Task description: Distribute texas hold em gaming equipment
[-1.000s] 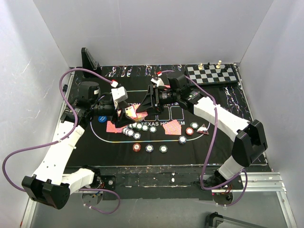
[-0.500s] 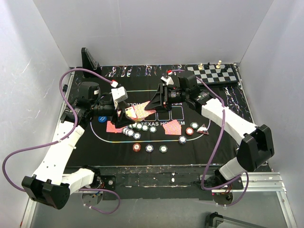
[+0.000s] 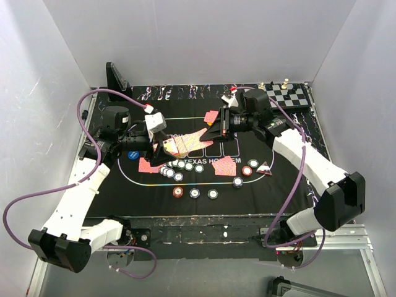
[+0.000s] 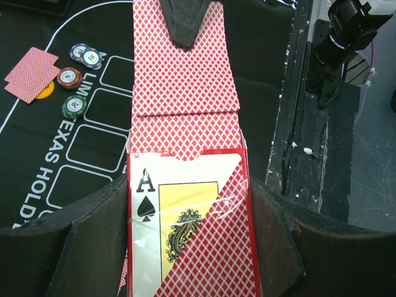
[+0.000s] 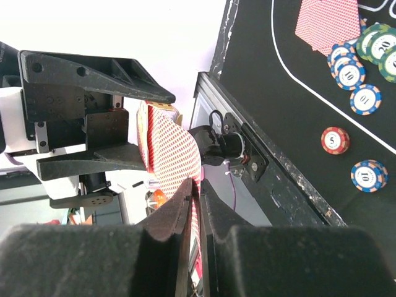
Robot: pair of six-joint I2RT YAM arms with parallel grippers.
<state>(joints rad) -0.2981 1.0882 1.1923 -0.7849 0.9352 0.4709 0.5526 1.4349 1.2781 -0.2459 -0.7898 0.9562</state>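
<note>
My left gripper [image 3: 162,147] is shut on a red card box [image 4: 189,229] with an ace of spades on its face, held above the mat's left half. Several overlapping red-backed playing cards stick out of the box. My right gripper [image 3: 213,131] is shut on the far end of those cards [image 5: 174,154], pinched thin between its fingers [image 5: 185,204]. On the mat lie two small card piles [image 3: 147,166] [image 3: 224,166], another card [image 3: 211,116] at the back, a row of poker chips [image 3: 182,166], three more chips [image 3: 195,193] nearer, a blue button disc [image 3: 131,155] and a dark triangular marker [image 3: 265,167].
A chessboard [image 3: 279,96] with pieces sits at the back right corner. A black stand [image 3: 116,77] rises at the back left. The black felt mat [image 3: 278,185] covers the table between white walls. Purple cables loop over both arms.
My right gripper has closed on the cards and drawn back to the right, sliding several cards out of the box. The left gripper has stayed still with the box.
</note>
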